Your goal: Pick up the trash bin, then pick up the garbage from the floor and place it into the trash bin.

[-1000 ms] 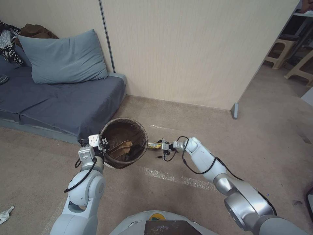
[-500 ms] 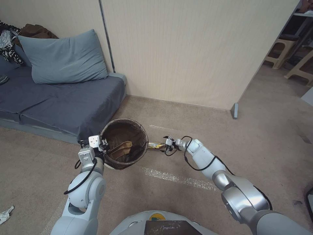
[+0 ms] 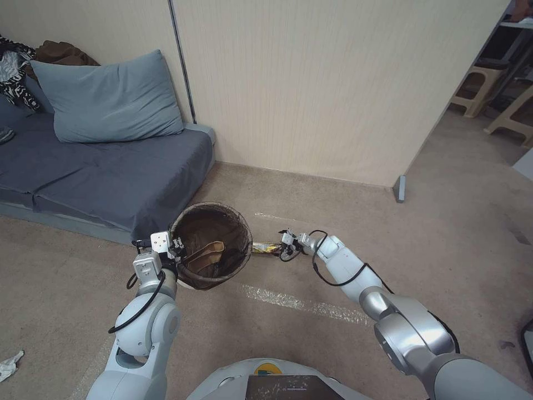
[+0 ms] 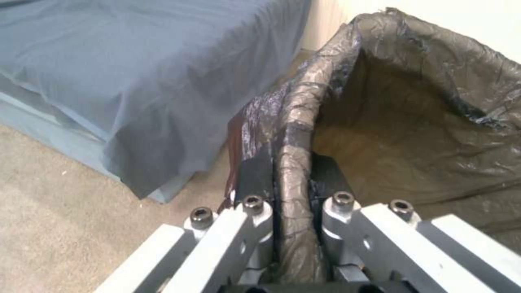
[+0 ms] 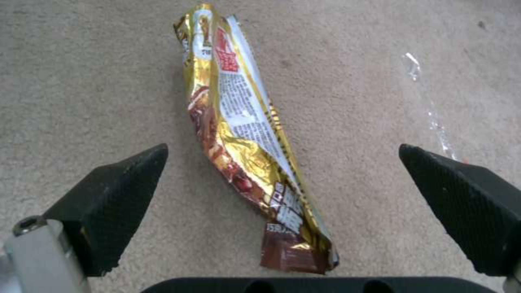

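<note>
The trash bin (image 3: 210,245) sits low in the centre-left of the head view, held up off the floor (image 3: 311,339), just in front of the corner of the grey-blue sofa bed (image 3: 105,178). Its dark brown liner (image 4: 434,73) is folded over the rim, and some brown paper (image 3: 206,253) lies inside.

The left hand (image 3: 173,248) is at the bin's left side, clamped on the rim — in the left wrist view one black pad (image 4: 255,175) lies outside the liner and the other inside, with the crinkled rim pinched between them in the lower middle of the frame.

The right hand (image 3: 282,248) is just right of centre in the head view, low over the carpet, reaching toward the bin from the right. Its jaws are spread wide; in the right wrist view the two black textured pads (image 5: 117,195) stand at the lower left and lower right of the frame, holding nothing. Between them lies a piece of garbage — a long, crumpled gold snack wrapper (image 5: 244,138) with red and white printing, flat on the floor and running from the upper middle of that frame down to the lower middle. In the head view the same wrapper (image 3: 265,248) lies between the bin and the right hand, just beside both.

A strip of clear tape (image 3: 300,304) crosses the carpet below the bin, and a scrap of white tissue (image 3: 10,364) lies at the lower left edge. A blue pillow (image 3: 108,95) leans on the sofa bed at upper left.
</note>
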{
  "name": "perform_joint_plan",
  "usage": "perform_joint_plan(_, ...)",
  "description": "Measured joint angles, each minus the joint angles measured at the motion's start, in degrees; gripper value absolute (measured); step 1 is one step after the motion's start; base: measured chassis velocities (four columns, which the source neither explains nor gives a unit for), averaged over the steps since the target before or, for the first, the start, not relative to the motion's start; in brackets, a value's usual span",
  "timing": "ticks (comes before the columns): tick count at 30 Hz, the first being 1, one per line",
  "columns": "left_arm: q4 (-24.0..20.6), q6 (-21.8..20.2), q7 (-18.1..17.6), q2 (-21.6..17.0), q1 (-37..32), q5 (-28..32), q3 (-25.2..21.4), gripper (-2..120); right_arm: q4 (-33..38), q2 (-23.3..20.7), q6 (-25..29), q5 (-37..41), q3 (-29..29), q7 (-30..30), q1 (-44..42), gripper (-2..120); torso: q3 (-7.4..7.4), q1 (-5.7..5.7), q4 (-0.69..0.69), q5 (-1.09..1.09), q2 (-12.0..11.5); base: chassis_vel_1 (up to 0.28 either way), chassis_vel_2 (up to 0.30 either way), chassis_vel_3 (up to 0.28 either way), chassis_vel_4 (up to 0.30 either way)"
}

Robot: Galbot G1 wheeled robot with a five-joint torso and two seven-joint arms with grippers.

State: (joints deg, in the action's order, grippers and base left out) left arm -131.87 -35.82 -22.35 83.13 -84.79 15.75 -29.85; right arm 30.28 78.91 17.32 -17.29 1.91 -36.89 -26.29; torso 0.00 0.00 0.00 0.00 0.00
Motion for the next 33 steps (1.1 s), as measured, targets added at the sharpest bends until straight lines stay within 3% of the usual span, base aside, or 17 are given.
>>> perform_joint_plan(19,-0.25,0.02,0.02,0.35,-0.48,-0.82,0.17,5,-1.06,1.92,-6.41,2.56,-1.48,2.41,0.9,100,0.0,0.0,0.0,0.0,0.0,0.0,0.0,0.0,0.0)
perform_joint_plan(33,-0.82,0.08,0.09,1.06,-1.38,-1.88,0.4,5,-3.45,3.01,-7.99,5.5,-2.3,1.76,1.29,96,0.0,0.0,0.0,-0.01,0.0,0.0,0.0,0.0,0.0)
